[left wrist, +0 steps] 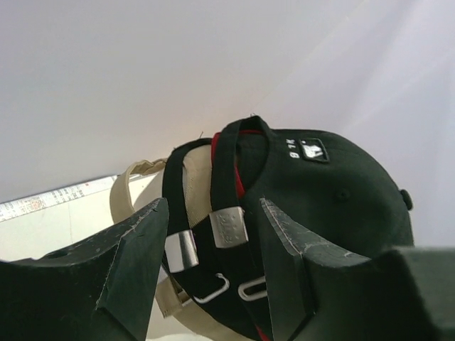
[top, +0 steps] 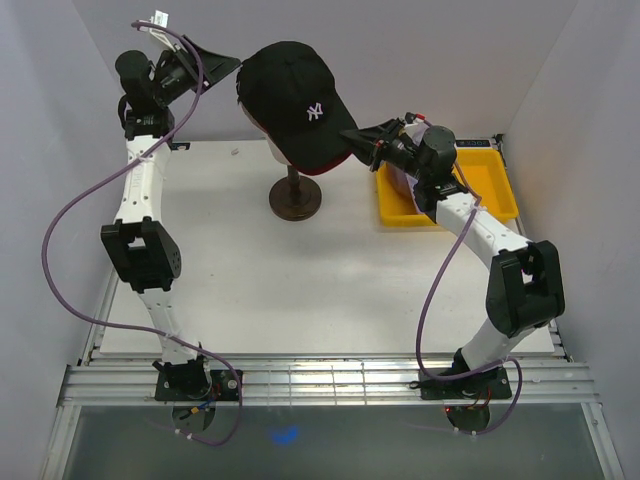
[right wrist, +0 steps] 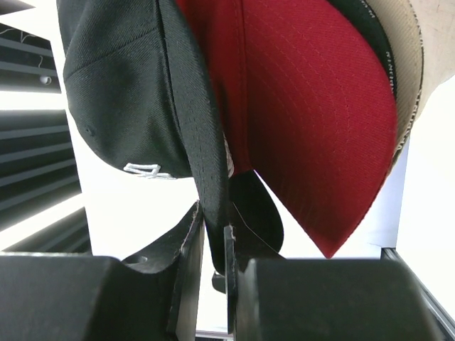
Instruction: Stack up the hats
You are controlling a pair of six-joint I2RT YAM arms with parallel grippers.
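Mannequin head (top: 272,147): beige, egg-shaped, mostly covered, only a sliver shows from above. It sits on a thin post over a dark round stand (top: 295,203), approx centre-back of the white surface (top: 300,290). L wrist view catches more of the head's beige side (left wrist: 197,174); R wrist view gets its edge at top right (right wrist: 419,42). Yellow bin (top: 495,190): rectangular, back-right corner of surface, right of the stand, not touching it. Slotted alu rail (top: 330,378) runs along the near edge. Below it is a grey panel w/ a small blue mark (top: 285,435). Plain white walls (top: 420,60) on 3 sides.
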